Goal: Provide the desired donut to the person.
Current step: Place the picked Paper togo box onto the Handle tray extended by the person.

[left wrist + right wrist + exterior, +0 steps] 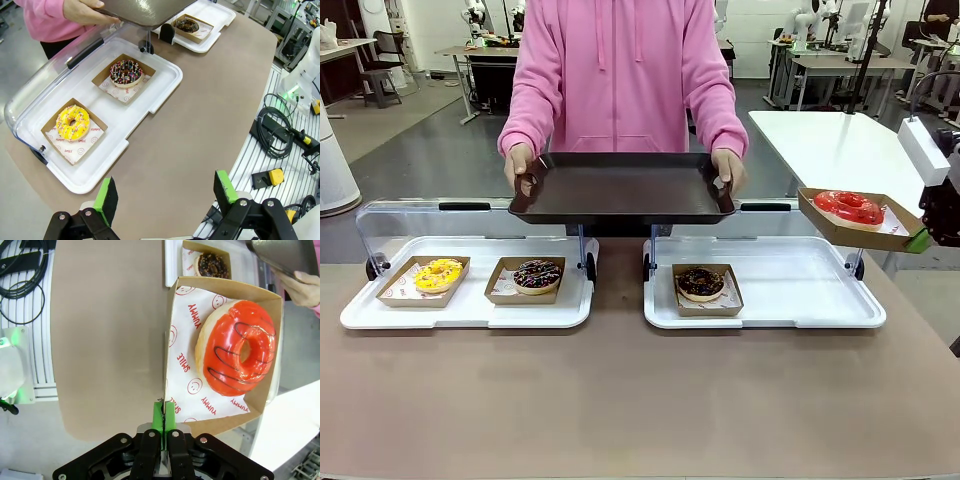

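1. Clearly legible in the right wrist view, the paper liner under the red-glazed donut carries red "YUMMY" and "SMILE" print with smiley faces.
2. That donut sits in a cardboard tray. The right gripper is closed on the tray's side wall, holding it in the air at the right of the front view.
3. Similar print shows under the yellow donut, though it is small there.
4. At the lower edge of the left wrist view, the left gripper hangs above the counter, its jaws spread wide and holding nothing.
5. At top centre of the front view, the person holds a dark tray in both hands; the head is cut off by the frame.
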Robot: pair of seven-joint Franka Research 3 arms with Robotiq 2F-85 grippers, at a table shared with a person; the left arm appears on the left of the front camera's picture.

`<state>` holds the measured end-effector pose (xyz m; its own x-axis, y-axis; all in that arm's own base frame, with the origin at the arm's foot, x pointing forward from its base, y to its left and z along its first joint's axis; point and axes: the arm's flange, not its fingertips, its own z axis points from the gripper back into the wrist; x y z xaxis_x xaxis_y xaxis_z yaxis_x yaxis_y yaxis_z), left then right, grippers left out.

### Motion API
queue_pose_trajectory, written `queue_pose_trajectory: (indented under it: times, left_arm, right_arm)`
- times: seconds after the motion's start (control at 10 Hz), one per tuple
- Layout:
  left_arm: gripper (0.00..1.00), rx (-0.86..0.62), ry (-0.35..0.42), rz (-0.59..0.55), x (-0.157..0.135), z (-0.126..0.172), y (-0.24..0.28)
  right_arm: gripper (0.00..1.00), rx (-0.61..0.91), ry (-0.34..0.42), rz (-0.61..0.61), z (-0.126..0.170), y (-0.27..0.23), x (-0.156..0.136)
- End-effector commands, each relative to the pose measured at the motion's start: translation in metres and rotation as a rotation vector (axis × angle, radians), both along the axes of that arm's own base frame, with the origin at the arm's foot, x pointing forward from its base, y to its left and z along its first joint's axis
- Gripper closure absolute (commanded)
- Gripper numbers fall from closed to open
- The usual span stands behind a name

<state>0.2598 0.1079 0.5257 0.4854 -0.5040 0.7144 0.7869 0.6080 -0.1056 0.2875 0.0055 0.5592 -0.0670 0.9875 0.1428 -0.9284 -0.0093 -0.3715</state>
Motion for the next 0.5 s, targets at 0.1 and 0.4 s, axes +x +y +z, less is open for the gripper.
queue_pose_trajectory:
  times: [0.1,0.4]
  left_arm:
    - [0.0,-0.006,-0.011,-0.019,0.0,-0.001,0.002]
    - [0.0,-0.006,-0.011,-0.019,0.0,-0.001,0.002]
  right_arm:
    - [0.99,-0.091,0.027,-0.086,0.075,0.064,0.017]
    - [0.99,-0.179,0.089,-0.096,0.125,0.17,0.081]
